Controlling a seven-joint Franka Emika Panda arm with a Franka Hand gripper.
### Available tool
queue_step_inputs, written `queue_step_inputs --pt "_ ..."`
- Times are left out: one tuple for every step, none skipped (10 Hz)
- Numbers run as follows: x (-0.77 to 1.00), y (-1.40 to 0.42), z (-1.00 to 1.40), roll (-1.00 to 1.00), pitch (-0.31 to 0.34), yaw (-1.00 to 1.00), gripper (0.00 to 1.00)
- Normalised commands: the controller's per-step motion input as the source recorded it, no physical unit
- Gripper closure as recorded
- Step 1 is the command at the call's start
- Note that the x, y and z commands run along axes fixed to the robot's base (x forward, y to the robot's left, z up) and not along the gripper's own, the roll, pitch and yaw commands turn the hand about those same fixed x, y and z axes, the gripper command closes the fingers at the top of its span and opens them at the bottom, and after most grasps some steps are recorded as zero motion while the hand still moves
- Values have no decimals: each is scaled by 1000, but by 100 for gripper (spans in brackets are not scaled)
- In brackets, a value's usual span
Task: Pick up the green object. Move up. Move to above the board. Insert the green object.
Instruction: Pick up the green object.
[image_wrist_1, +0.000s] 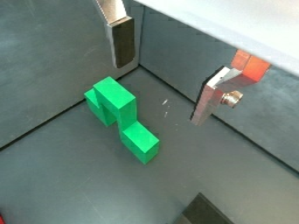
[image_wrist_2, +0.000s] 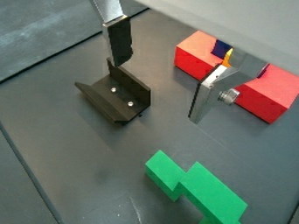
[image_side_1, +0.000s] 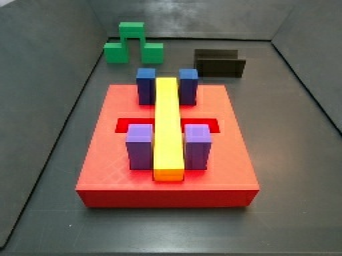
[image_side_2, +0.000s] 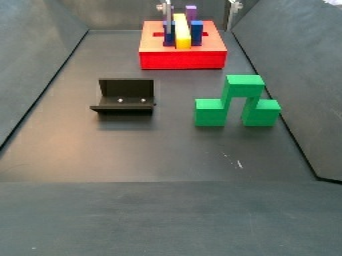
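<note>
In both wrist views the gripper (image_wrist_1: 163, 77) hung above the dark floor with its jaws wide apart and nothing between them; one finger (image_wrist_1: 121, 42) and the other (image_wrist_1: 212, 94) were flat silver plates, touching no piece. Below it in a wrist view the green object (image_wrist_1: 121, 116) lay on the floor (image_wrist_1: 70, 184), clear of both fingers and off to one side of the gap. In a wrist view the fixture (image_wrist_2: 114, 96) stood on the floor near one finger (image_wrist_2: 118, 39); the green object (image_wrist_2: 195, 185) lay well apart from it.

In a side view the green object (image_side_2: 237, 104) stood on the floor beside the fixture (image_side_2: 124, 99), with a gap between them; farther back the board (image_side_2: 183, 47) sat by the far wall, carrying a yellow bar (image_side_2: 179, 27) and blue and purple blocks. In a side view the board (image_side_1: 167, 158) was nearest, and the green object (image_side_1: 132, 44) was beyond it in the far corner.
</note>
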Motion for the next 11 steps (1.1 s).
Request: queue_step_inputs --pt "0 0 0 -4 0 0 0" --pt "-191 80 -534 0 -67 -14 0" --pt "-643 69 -706 57 -99 -23 0" --pt "-749 231 -257 -96 -181 0 0" --pt "-669 229 0 -197 -220 14 0" --pt "-594 197 -40 -147 -236 0 0" --pt "-554 94 0 -110 -187 0 0" --pt "-434 0 -31 -73 -183 17 0" --pt "-117 -60 -277 30 -96 0 0" --pt "-20 -103 -454 146 0 -37 0" --pt "-6 0 -397 87 0 -11 0"
